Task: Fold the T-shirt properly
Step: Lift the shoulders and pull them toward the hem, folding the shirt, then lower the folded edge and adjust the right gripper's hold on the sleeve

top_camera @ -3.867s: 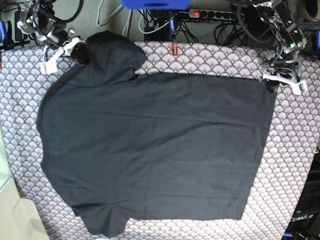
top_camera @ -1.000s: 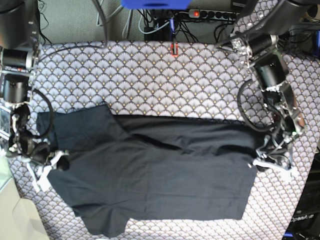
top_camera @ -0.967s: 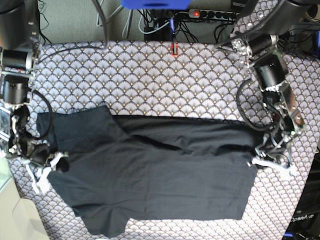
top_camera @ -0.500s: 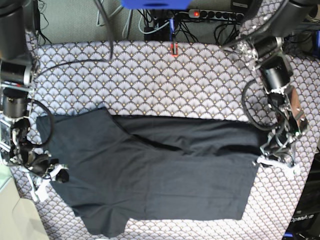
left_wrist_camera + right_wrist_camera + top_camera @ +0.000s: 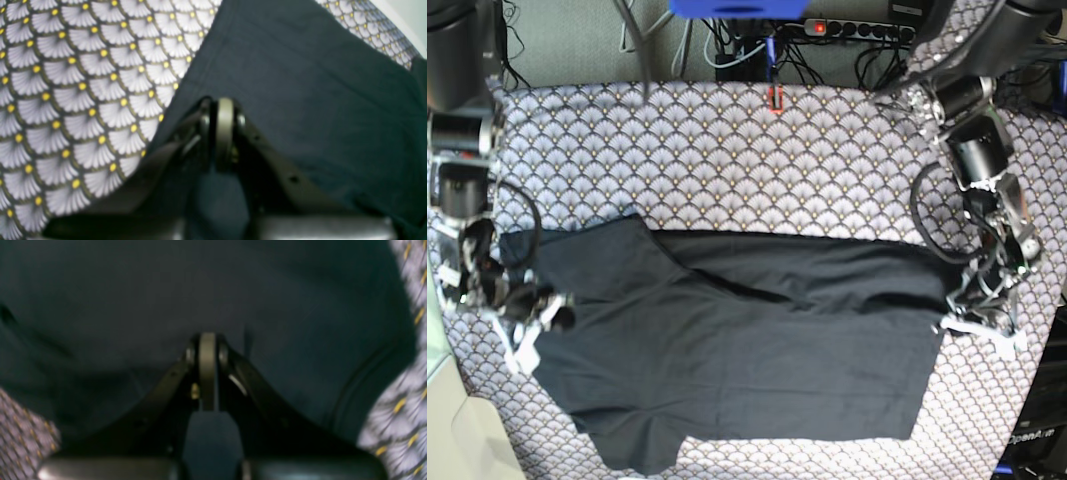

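The black T-shirt [image 5: 737,350] lies on the scallop-print tablecloth [image 5: 727,160], its far half folded down over the near half. One sleeve [image 5: 627,445] sticks out at the front left. My left gripper [image 5: 972,322] is at the shirt's right edge; in the left wrist view its fingers [image 5: 224,133] are pressed together on the shirt's edge [image 5: 300,83]. My right gripper [image 5: 535,322] is at the shirt's left edge; in the right wrist view its fingers [image 5: 207,370] are together, with dark shirt cloth [image 5: 133,290] all around them.
Cables and a power strip [image 5: 847,28] run along the table's far edge. A pale surface [image 5: 457,440] lies at the front left corner. A dark box [image 5: 1037,435] stands at the front right.
Both grippers carried the shirt's far edge toward the front, folding it over. In the last half second the right gripper rose a little and the left gripper stayed nearly still at the right edge.
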Motion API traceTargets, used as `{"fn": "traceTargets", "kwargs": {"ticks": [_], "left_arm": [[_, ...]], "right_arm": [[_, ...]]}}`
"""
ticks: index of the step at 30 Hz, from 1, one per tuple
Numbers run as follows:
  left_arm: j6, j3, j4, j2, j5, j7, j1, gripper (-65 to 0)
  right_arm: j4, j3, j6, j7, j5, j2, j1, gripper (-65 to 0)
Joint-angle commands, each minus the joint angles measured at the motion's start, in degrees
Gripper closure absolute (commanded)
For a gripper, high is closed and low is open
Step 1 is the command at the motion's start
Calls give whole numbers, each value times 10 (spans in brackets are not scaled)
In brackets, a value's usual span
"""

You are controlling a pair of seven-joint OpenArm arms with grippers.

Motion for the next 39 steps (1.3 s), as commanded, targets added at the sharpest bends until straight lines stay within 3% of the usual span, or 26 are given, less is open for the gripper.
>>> {"fn": "traceTargets", "kwargs": {"ticks": [1,3,7,9,13,22,26,32,39], "left_arm": [[-5,0,2,-11,-6,-10,-14,0],[-5,2,-3,-17,-7,-10,-13,-46],[-7,0,9,-19,-10,-10,-9,-210],[-8,0,9,-20,-12,-10,-1,-247],[-10,0,33,-19,-12,-6,7,-247],[-12,2,169,-11,-14,29,77,-251],[-13,3,222,-11,-41,38,119,-251],[-13,1,235,-19,-90,33,168,-251],[-13,0,238,-19,-90,33,181,-251]], "right_arm": [[21,-3,2,15,12,8,14,0],[26,-7,2,15,12,8,1,0],[26,-3,2,15,12,17,-6,-16],[26,-3,2,15,12,22,-7,-48],[26,-3,2,11,12,30,-12,-85],[33,-2,2,-46,13,38,-34,-85],[131,0,2,-60,14,38,-93,-85],[323,81,2,-119,13,21,-191,-85],[354,108,2,-122,12,18,-212,-85]]}}
